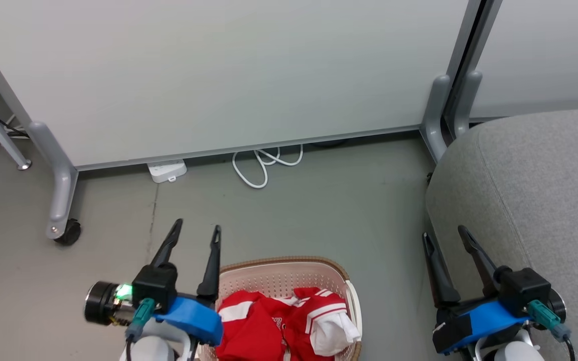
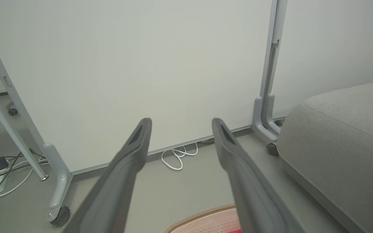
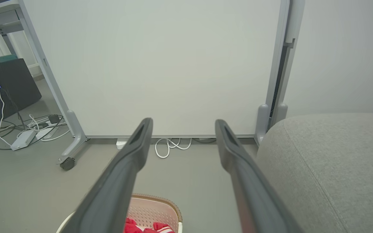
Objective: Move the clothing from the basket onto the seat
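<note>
The red clothing (image 1: 279, 323) with white stripes lies bunched inside the cream perforated basket (image 1: 279, 273) on the floor at the bottom centre of the head view. A strip of the basket rim (image 2: 202, 216) and a sliver of red show low in the left wrist view; the basket (image 3: 154, 210) and red clothing (image 3: 146, 226) also show low in the right wrist view. The big grey seat (image 1: 535, 190) fills the right side. My left gripper (image 1: 196, 229) hangs open just left of the basket, empty. My right gripper (image 1: 444, 233) stands open and empty at the seat's near edge.
A white partition panel (image 1: 219, 75) on grey wheeled feet (image 1: 60, 200) stands behind. A white power strip (image 1: 167, 170) and a looped white cable (image 1: 264, 168) lie on the grey floor at its base. More cables (image 3: 21, 129) and a dark box (image 3: 8, 87) sit far left.
</note>
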`<state>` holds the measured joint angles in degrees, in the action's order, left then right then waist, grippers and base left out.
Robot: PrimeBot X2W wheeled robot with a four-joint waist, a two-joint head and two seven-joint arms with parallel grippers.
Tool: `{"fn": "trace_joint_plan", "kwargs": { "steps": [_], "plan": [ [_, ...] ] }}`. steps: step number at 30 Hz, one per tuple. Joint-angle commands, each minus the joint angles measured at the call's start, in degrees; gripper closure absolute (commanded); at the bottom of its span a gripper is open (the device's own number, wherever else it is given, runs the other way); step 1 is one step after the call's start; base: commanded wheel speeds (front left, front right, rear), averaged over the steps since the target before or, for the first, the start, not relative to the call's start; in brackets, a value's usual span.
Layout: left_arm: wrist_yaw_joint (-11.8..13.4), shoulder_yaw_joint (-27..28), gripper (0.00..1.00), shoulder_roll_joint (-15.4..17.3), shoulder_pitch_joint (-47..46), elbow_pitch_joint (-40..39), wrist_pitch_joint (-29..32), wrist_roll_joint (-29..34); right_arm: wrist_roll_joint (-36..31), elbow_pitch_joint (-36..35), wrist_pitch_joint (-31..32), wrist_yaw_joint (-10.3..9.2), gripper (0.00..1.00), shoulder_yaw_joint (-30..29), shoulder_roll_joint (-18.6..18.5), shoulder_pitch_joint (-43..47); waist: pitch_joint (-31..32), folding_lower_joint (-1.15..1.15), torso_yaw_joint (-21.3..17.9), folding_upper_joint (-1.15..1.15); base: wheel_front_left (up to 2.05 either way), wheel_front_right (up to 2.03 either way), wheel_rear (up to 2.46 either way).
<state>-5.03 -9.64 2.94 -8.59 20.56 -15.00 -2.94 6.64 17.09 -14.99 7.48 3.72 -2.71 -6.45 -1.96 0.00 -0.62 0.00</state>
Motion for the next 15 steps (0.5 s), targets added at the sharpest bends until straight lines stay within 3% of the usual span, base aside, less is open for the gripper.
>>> {"fn": "trace_joint_plan", "kwargs": {
  "steps": [1, 7, 15],
  "plan": [
    [-0.5, -0.7, 0.00, -0.1, -1.7, 0.8, -0.3, 0.4, 0.4, -0.3, -0.3, 0.03, 0.00, 0.1, -0.3, -0.9, -1.0, 0.00, -0.6, 0.00, 0.00, 0.00, 0.00],
    [-1.9, -4.1, 0.00, 0.8, -7.7, 5.5, -0.3, 1.6, 0.1, -1.2, -0.3, 0.03, 0.00, 0.3, -0.3, -3.5, -6.1, 0.00, -2.9, 0.00, 0.00, 0.00, 0.00],
    [-2.5, -11.2, 0.00, 4.4, -17.4, 15.7, -0.2, 2.8, 0.2, -2.7, -0.3, 0.03, 0.00, 0.4, -0.3, -9.2, -15.2, 0.00, -6.5, 0.00, 0.00, 0.00, 0.00]
  ]
}}
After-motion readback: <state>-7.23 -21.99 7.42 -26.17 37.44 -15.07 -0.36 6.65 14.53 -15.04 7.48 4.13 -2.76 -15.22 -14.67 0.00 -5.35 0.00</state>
